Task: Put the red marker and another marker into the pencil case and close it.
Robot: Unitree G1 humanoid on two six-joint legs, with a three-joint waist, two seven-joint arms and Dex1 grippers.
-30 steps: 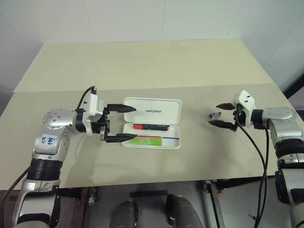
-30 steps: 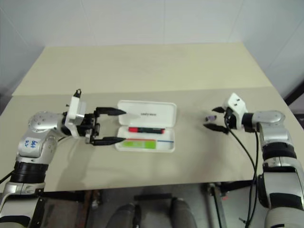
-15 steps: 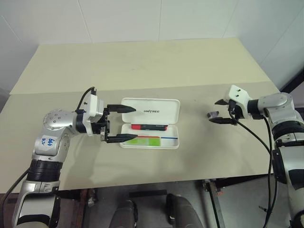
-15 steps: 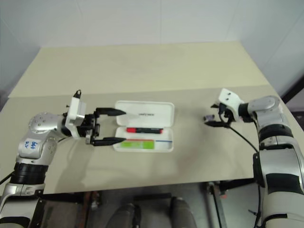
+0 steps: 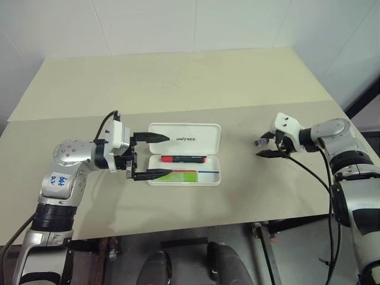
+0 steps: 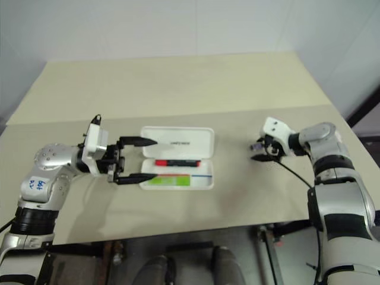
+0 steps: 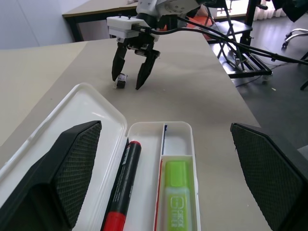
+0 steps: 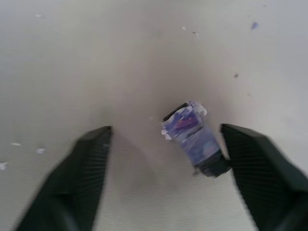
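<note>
The white pencil case (image 5: 205,135) lies open at the middle of the table, its lid flat behind the tray. In the tray's rear slot lies the red marker (image 5: 184,159); the lime-green marker (image 5: 185,174) fills the front slot. In the left wrist view the red marker (image 7: 120,192) and green marker (image 7: 178,197) lie side by side. My left gripper (image 5: 169,155) is open and level, one finger over the lid's left end and one along the tray's front left. My right gripper (image 5: 261,146) stands open at the right, fingers either side of a tiny dark object (image 8: 190,137), which rests against one finger.
The table (image 5: 178,89) is beige, with a seam running across it behind the case. A white wall stands behind it. The table's right edge lies just beyond my right arm, and a cable hangs from that arm.
My right gripper has moved left and down onto the tiny dark object, and its fingers have narrowed around it. The left gripper has kept still. The camera has shifted.
</note>
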